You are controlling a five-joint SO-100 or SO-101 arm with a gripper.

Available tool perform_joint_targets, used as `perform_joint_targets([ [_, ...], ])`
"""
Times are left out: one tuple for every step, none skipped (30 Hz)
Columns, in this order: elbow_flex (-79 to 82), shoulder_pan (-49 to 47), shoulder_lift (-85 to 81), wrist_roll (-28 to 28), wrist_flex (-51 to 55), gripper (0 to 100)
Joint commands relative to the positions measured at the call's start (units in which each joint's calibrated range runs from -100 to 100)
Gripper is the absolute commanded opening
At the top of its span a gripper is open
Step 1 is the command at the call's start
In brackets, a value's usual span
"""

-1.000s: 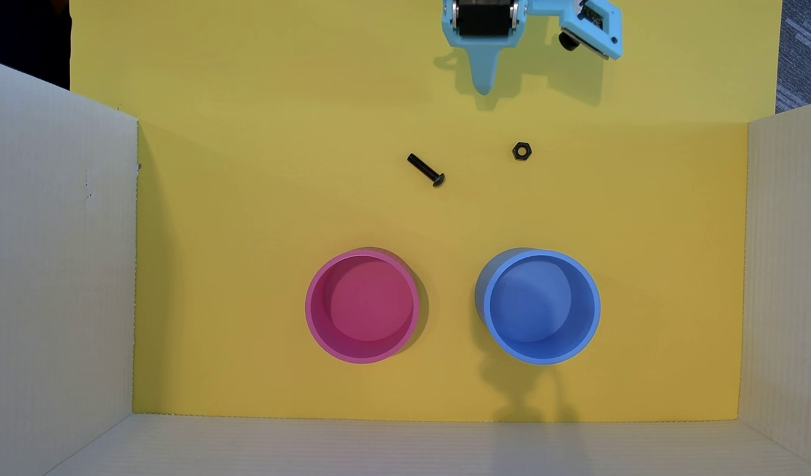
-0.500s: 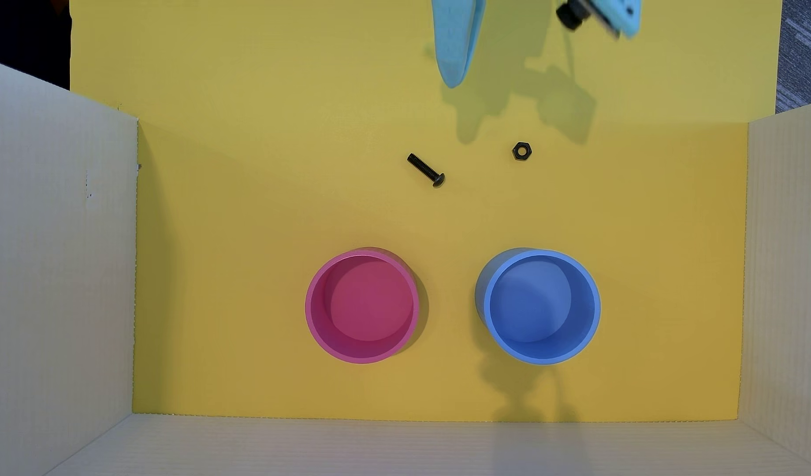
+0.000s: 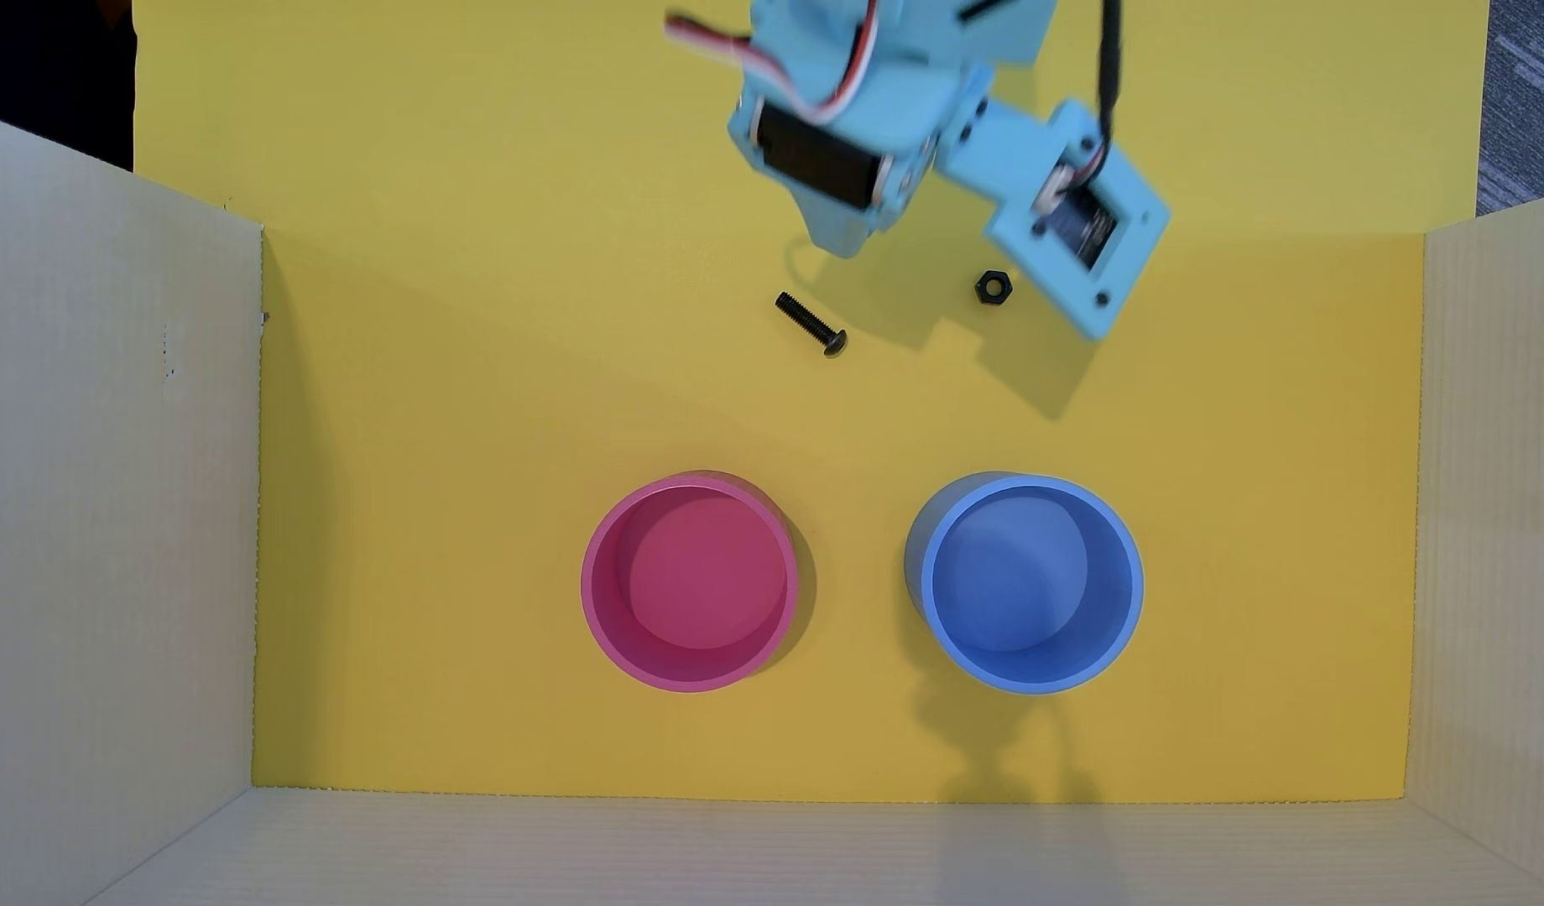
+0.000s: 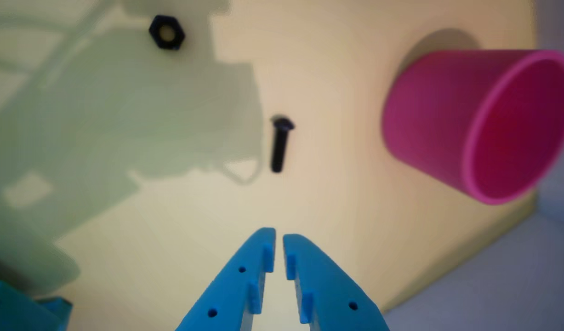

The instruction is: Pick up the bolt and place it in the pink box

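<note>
A small black bolt (image 3: 810,323) lies flat on the yellow sheet, head toward the lower right in the overhead view; it also shows mid-frame in the wrist view, bolt (image 4: 279,143). The round pink box (image 3: 690,582) stands below it, empty, and appears at the right as pink box (image 4: 479,124). My light-blue gripper (image 3: 841,244) hovers just above and right of the bolt. In the wrist view the gripper (image 4: 279,238) has its fingertips nearly together with a thin gap and nothing between them, short of the bolt.
A black hex nut (image 3: 993,287) lies right of the bolt, just left of the arm's camera mount (image 3: 1074,218). A blue round cup (image 3: 1026,584) stands right of the pink one. Pale cardboard walls (image 3: 106,523) enclose the yellow sheet on the left, right and bottom.
The arm has swung down into the overhead view and leftward, its tip now close above the bolt. Bolt, nut and both cups have not moved.
</note>
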Motion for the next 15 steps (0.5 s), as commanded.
perform_joint_targets([
  [-1.9,0.3,2.6,-0.3,-0.7,2],
  [-1.1,0.3,3.3,-0.3,-0.7,2],
  [-0.2,0.3,3.5,-0.3,-0.8,2],
  [0.6,0.3,4.1,-0.3,-1.0,2],
  [0.8,0.3,4.8,-0.3,-1.3,2],
  [1.7,0.3,5.1,-0.3,-2.5,2],
  [2.6,0.3,5.6,-0.3,-3.8,2],
  [3.7,0.3,6.1,-0.3,-5.2,2],
  [4.8,0.3,6.5,-0.3,-6.7,2],
  [6.0,0.3,6.8,-0.3,-8.2,2],
  [7.2,0.3,7.2,-0.3,-9.6,2],
  [8.3,0.3,7.7,-0.3,-11.0,2],
  [9.3,0.3,8.0,-0.3,-12.4,2],
  [10.0,0.3,8.2,-0.3,-13.5,2],
  [10.6,0.3,8.4,-0.3,-14.3,2],
])
